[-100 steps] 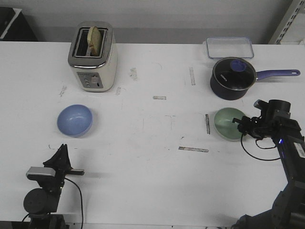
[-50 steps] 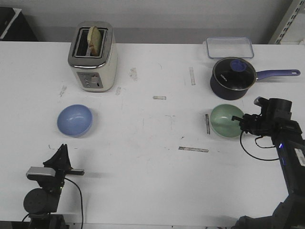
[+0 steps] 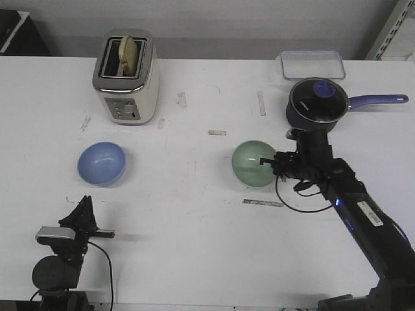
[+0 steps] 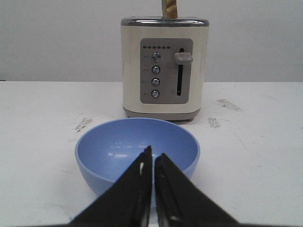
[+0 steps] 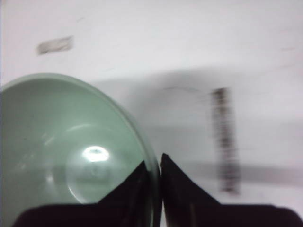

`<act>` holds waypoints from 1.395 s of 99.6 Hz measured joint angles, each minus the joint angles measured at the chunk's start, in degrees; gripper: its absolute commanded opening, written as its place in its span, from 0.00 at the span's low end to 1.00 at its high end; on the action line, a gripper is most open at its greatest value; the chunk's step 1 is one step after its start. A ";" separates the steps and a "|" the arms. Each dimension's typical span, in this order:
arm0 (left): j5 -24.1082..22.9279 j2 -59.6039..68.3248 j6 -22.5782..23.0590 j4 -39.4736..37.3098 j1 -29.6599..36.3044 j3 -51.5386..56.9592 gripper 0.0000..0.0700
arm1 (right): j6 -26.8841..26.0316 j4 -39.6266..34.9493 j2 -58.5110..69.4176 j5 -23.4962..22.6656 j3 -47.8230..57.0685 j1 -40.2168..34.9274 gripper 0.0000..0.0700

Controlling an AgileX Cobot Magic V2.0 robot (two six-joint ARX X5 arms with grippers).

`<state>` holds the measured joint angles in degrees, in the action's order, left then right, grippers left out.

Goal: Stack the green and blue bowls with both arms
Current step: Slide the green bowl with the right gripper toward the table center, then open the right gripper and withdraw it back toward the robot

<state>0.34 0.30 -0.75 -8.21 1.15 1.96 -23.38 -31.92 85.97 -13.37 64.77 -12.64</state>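
The pale green bowl hangs tilted above the table's middle, held by its rim in my right gripper. In the right wrist view the fingers pinch the green bowl's rim at the gripper. The blue bowl sits on the table at the left, in front of the toaster. My left gripper rests low at the front left, shut and empty. In the left wrist view its closed tips point at the blue bowl just ahead.
A cream toaster with bread stands at the back left. A dark navy saucepan with a lid and long handle sits at the back right, with a clear plastic container behind it. Tape marks dot the white table.
My right arm has carried the green bowl leftward from the right side toward the table's middle and lifted it. The left arm and blue bowl have not moved.
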 measured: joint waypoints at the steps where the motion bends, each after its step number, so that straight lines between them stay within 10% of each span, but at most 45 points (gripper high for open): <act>1: 0.00 0.00 0.00 0.00 0.00 0.00 0.00 | -0.42 0.09 0.02 0.72 0.00 -0.81 0.01; 94: 0.00 0.00 0.00 0.00 0.00 0.00 0.00 | -10.56 6.60 8.20 6.14 0.00 -18.49 0.03; 119: 0.00 0.00 0.00 0.00 0.00 0.00 0.00 | -10.53 6.95 8.20 6.10 0.00 -18.58 0.61; 139: 0.00 0.00 0.00 0.00 0.00 0.00 0.00 | -8.90 6.67 7.78 6.08 0.00 -18.43 0.68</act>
<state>0.34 0.30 -0.75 -8.21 1.15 1.96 -32.27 -25.26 93.76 -7.29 64.77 -31.07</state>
